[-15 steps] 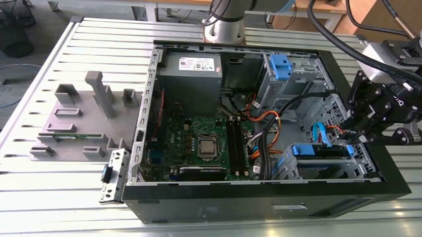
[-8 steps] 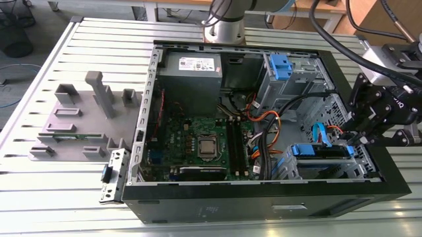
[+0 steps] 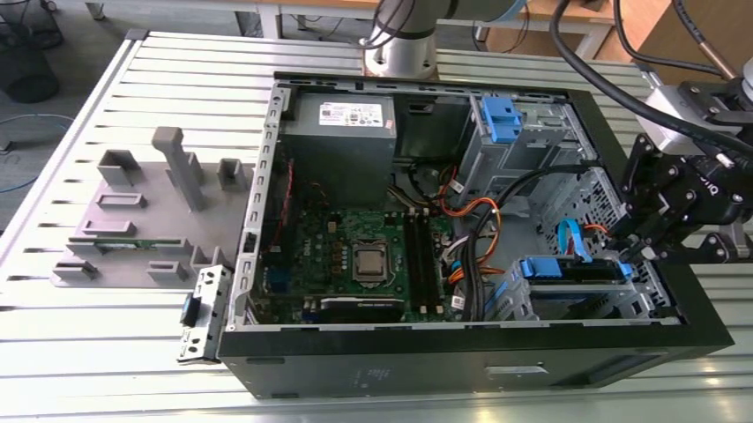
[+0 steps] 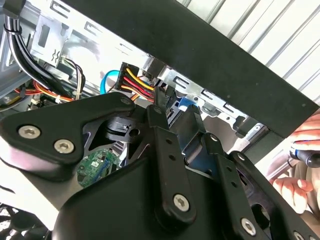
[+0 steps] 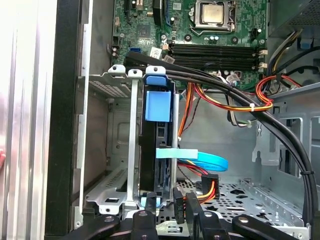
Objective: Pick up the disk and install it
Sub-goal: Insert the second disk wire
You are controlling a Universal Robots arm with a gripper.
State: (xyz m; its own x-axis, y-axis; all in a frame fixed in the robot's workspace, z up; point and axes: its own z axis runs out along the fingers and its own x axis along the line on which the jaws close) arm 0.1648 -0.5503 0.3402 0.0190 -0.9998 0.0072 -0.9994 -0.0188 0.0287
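Flat silver-grey disk in blue plastic rail frame stands on edge in the metal drive cage, at the corner of the open black computer case nearest the arm. Black pincer sits at the disk's near end, fingers part open at its rear edge beside the connectors. Long axis runs straight away from the pincer, toward the green motherboard. Case lies on the slatted bench.

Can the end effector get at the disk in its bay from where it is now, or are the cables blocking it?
Probably yes. The end effector sits right at the disk standing in its metal bay; the black cable bundle passes behind, not between them.
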